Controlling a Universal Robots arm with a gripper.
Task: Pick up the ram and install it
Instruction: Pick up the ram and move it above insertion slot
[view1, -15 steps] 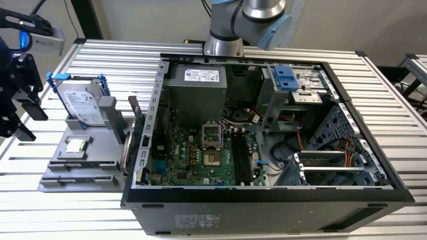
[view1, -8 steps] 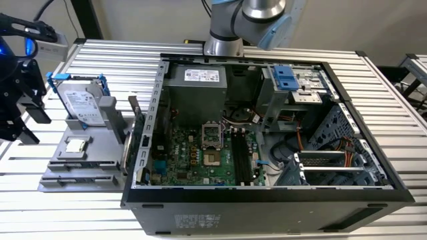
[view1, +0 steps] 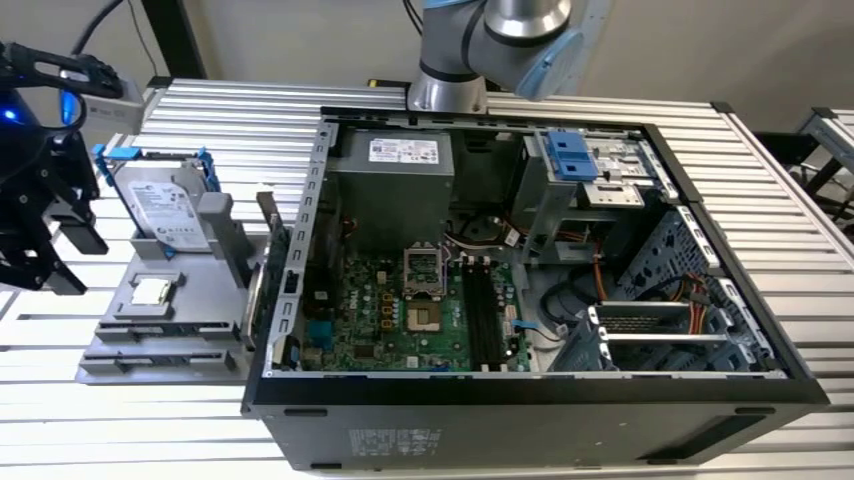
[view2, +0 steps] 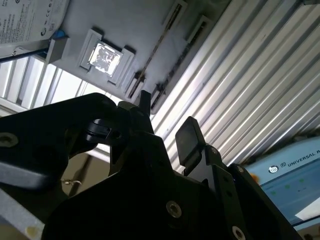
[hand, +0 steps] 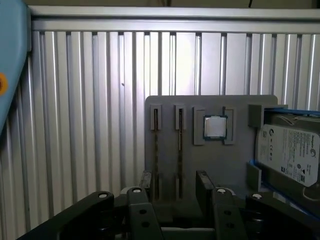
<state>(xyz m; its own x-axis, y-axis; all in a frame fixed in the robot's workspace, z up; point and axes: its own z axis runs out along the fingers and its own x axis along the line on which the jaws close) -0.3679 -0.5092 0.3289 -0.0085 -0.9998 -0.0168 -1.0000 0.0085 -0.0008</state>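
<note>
The ram (hand: 179, 142) stands edge-on as a thin dark stick in a slot of the grey holder (hand: 235, 165); a second stick like it (hand: 155, 145) sits in the neighbouring slot. In the second wrist view the same ram (view2: 176, 60) runs along the holder (view2: 125, 25). My gripper (hand: 174, 186) is open and hangs above the holder, apart from it, with its black fingers (hand: 202, 184) on either side of the ram's line. The exterior view has the gripper (view1: 74, 255) at its far left, beside the holder (view1: 187, 300).
A silver hard drive (view1: 167, 205) in a blue frame and a processor chip (hand: 215, 127) share the holder. An open computer case (view1: 287, 390) stands to the exterior view's right, its motherboard (view1: 387, 320) carrying long black slots (view1: 483, 310). Everything rests on a slatted metal table (view1: 160, 430).
</note>
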